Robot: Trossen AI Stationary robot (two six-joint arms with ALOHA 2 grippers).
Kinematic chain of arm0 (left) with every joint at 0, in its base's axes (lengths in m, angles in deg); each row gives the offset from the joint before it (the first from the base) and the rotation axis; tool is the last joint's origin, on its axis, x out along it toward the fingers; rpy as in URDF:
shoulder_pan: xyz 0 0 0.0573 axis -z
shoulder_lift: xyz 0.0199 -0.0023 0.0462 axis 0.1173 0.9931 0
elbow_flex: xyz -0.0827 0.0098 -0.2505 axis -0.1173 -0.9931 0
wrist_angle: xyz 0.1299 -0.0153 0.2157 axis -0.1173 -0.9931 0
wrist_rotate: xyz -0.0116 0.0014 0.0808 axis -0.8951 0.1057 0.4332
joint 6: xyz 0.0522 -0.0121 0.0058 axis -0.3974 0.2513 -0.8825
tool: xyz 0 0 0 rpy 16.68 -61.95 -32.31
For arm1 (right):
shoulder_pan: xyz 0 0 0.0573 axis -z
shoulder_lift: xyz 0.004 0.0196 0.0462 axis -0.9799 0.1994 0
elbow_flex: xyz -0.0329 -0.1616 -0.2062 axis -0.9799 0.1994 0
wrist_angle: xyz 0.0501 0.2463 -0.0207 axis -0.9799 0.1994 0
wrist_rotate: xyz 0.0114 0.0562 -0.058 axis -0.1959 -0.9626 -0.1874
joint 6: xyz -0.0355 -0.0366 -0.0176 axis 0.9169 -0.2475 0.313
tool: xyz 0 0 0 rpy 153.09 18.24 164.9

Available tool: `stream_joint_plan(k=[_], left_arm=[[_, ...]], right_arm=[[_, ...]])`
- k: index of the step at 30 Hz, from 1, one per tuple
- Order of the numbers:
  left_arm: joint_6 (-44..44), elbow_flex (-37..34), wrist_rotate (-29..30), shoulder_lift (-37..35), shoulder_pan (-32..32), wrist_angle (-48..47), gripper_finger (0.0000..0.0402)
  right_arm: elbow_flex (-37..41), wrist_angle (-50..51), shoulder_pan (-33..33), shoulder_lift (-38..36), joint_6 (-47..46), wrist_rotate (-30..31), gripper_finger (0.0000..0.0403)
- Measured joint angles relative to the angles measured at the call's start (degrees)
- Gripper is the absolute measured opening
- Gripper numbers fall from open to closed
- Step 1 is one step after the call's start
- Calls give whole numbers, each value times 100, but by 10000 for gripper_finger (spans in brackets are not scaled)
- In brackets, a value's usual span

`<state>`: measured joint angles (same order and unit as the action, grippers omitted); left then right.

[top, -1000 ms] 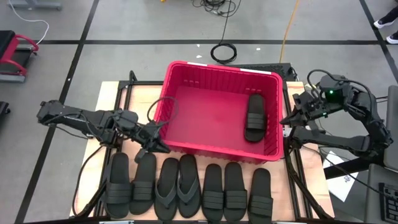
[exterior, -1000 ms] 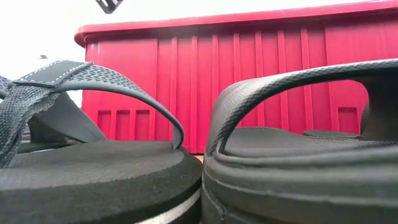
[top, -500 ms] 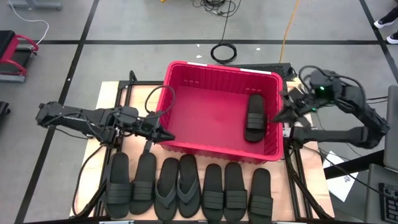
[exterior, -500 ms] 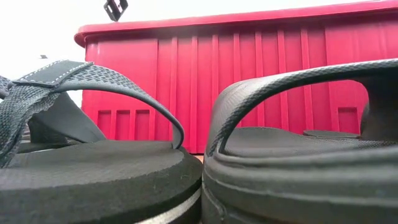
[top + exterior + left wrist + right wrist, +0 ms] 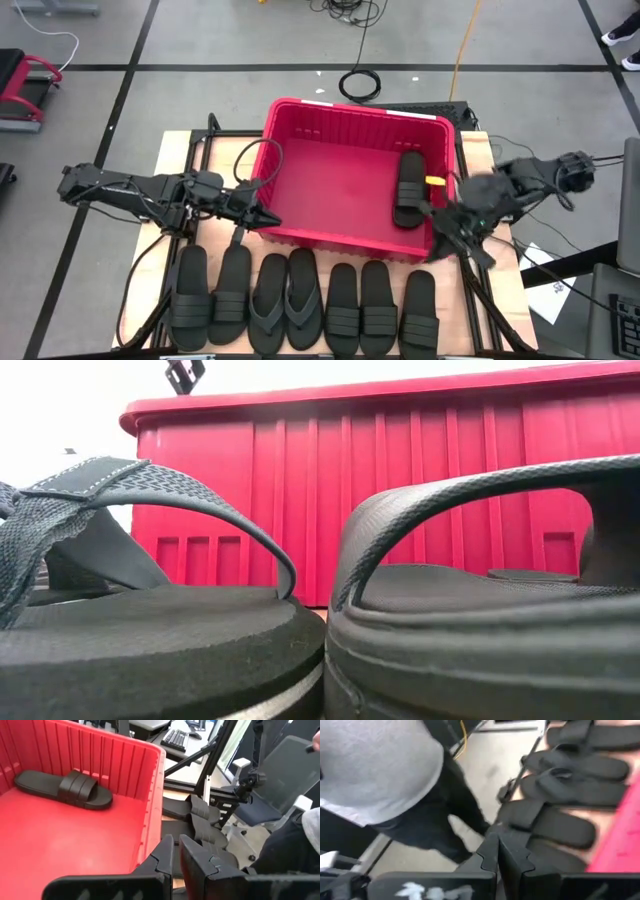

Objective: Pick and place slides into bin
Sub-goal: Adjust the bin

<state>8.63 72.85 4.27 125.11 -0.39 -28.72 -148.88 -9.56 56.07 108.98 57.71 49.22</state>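
The red bin (image 5: pixel 300 150) stands mid-table with one ribbed-strap slide (image 5: pixel 410 188) lying flat inside near its right wall; that slide also shows in the left wrist view (image 5: pixel 65 790). Seven more slides lie side by side along the near edge (image 5: pixel 343 308), the two flip-flops (image 5: pixel 285 298) among them. My left gripper (image 5: pixel 265 218) is shut and empty, just outside the bin's near-left corner. My right gripper (image 5: pixel 448 238) is shut and empty, blurred, at the bin's near-right corner above the rightmost slide (image 5: pixel 420 310).
The low view shows a flip-flop (image 5: pixel 150 610) and a strap slide (image 5: pixel 480 610) close in front of the bin wall (image 5: pixel 400 490). A person in a grey top (image 5: pixel 380 765) stands beyond the table's near edge. A cable coil (image 5: pixel 360 82) lies on the floor behind.
My right gripper has swung from beside the bin's right wall toward the near edge, down to the bin's near-right corner, moving fast and blurred. My left gripper has shifted a little toward the far edge and the bin, then held still. The slides have not moved.
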Motion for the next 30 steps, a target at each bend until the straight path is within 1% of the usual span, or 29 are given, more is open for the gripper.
stream_joint_plan(k=[3, 7, 12, 18, 22, 30], left_arm=[[-107, 0, -2, 0, 0, -131, 26], [-374, 0, -1, 0, -12, -204, 26], [-433, 0, 0, -4, -198, -202, 26], [-597, 2, -2, -164, -447, -253, 26], [-757, 4, -3, -363, -549, -296, 26], [-829, 4, -4, -709, -739, -709, 26]], right_arm=[[4, 305, -617, 51, -710, 466, 0], [4, 542, -1027, 221, -1320, 708, 0], [4, 641, -1152, 498, -1638, 707, 0], [7, 1020, -1327, 683, -2043, 721, 0], [7, 1514, -1424, 778, -2283, 1170, 0], [7, 1960, -1430, 1126, -2289, 1229, 0]])
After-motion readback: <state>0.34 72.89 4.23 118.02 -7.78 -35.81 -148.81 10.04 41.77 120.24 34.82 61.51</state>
